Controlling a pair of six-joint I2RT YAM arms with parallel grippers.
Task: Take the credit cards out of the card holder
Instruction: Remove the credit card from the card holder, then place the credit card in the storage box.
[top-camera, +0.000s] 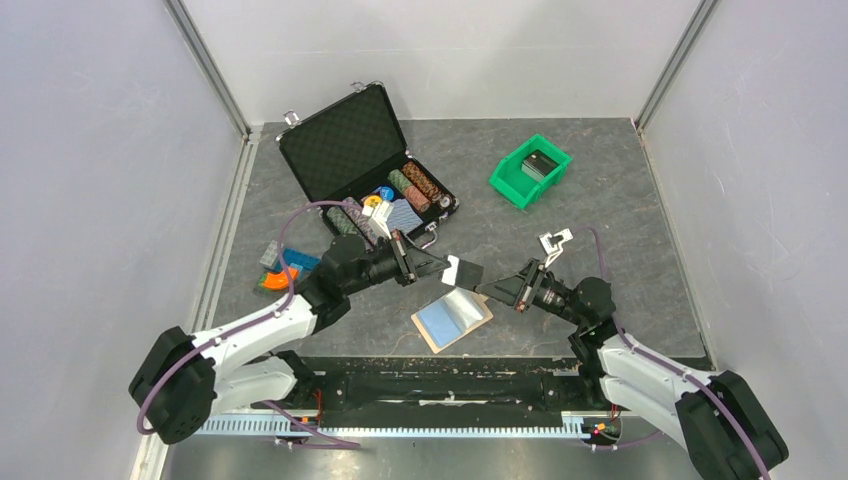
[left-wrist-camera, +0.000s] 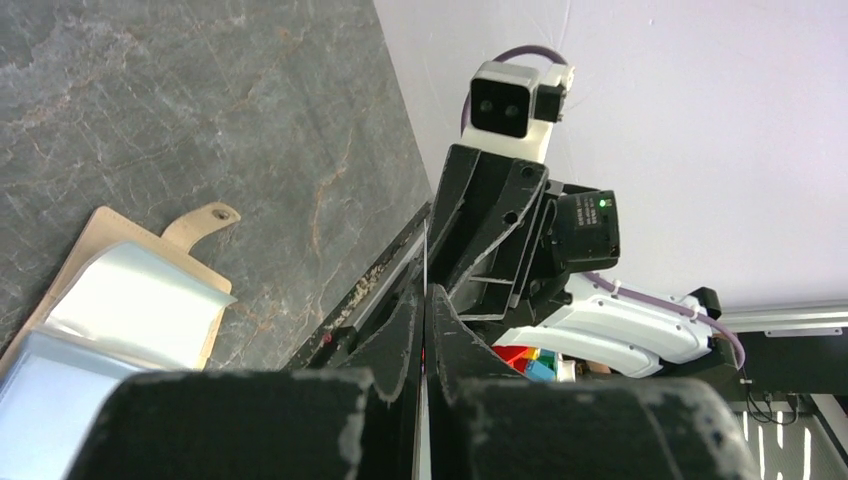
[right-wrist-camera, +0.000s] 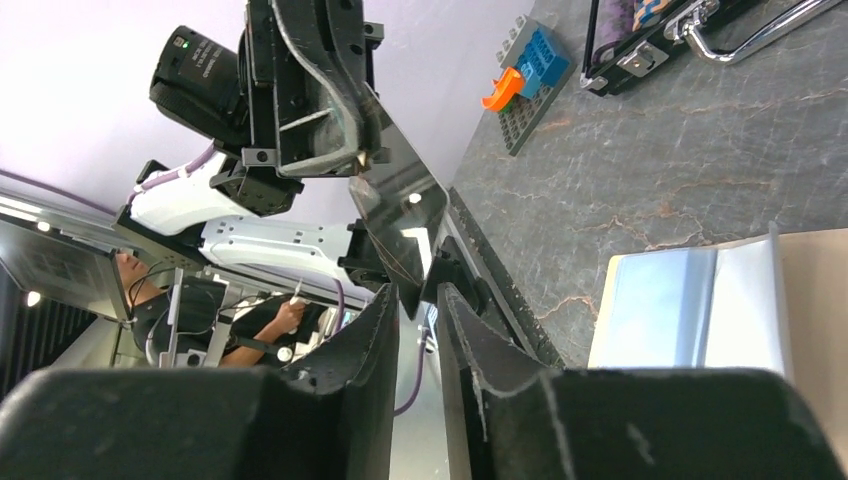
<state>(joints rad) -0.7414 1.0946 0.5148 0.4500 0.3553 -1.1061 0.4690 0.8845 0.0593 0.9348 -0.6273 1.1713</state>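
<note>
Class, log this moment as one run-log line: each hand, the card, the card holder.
left hand: shut on credit card | right hand: open around card's corner | card holder: spread open on table

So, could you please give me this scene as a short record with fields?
card: held in the air
left gripper: shut on the card
right gripper: fingers either side of the card, gap showing
card holder: lying open on the table
green bin: dark cards inside
black case: open, chips inside
</note>
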